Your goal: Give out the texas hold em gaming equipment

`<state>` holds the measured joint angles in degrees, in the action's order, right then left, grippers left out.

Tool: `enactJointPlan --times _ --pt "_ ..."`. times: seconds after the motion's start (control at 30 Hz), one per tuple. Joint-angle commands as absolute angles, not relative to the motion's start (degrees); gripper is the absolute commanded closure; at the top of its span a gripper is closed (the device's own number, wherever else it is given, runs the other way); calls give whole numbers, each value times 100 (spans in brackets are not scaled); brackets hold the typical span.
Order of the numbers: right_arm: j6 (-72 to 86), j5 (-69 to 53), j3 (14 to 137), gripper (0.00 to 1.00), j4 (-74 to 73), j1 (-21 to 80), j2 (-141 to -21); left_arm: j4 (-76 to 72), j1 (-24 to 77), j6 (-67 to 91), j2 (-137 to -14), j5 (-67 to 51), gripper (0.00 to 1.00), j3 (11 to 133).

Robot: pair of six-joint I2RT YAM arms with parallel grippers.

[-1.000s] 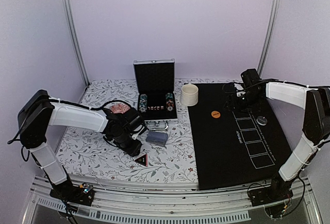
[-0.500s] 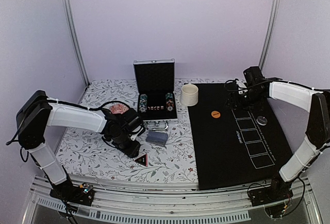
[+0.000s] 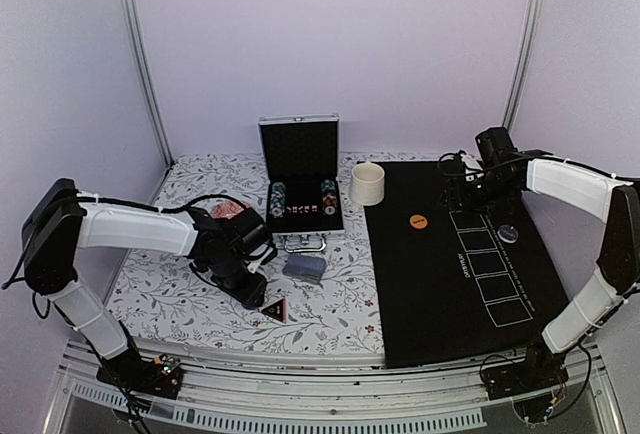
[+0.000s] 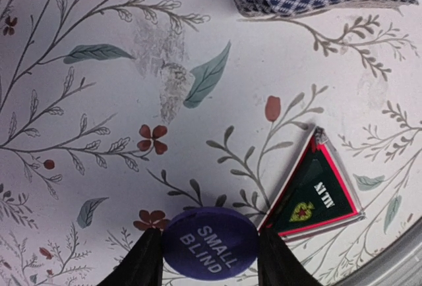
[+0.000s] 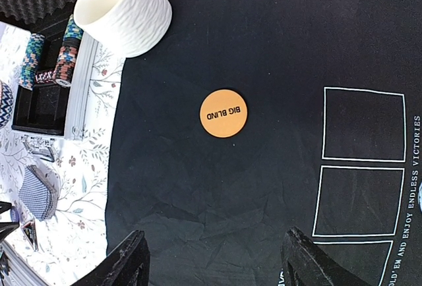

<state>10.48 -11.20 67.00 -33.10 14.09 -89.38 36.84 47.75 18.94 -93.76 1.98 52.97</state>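
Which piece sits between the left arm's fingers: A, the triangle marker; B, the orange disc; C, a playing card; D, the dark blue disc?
D: the left wrist view shows the dark blue disc, marked SMALL BLIND, between the left fingers.

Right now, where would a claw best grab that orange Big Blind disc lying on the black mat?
Probably across its rim, from straight above: the orange Big Blind disc lies flat on the black mat, so only opposite edges offer purchase.

Left pincer (image 4: 210, 254) has shifted slightly left, right arm (image 3: 560, 179) slightly right.
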Motion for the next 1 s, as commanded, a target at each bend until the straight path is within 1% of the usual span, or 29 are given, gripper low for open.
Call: enactJointPlan --times 0.0,0.2,0.5,0.73,0.8,0.97 --pt "1027 -1088 6619 30 -3332 1423 -8730 3789 4886 1972 -9097 -1 56 5322" --pt "1104 -1265 6588 30 -3277 1422 -8728 3798 5230 1862 -9046 -126 56 5529" --pt "1449 -1705 6323 30 -3102 1695 -8598 3672 5515 1711 -9529 -129 56 5698" --pt "1984 -2393 6188 30 -2678 2564 -8590 3442 5606 1612 -9768 -331 56 5770" --pt "2197 -2835 6087 30 -2377 2761 -8563 3379 5621 1611 -9780 -378 56 5741" --pt "2810 -3145 5821 32 -1748 3341 -8614 3351 5623 1567 -9792 -370 56 5726"
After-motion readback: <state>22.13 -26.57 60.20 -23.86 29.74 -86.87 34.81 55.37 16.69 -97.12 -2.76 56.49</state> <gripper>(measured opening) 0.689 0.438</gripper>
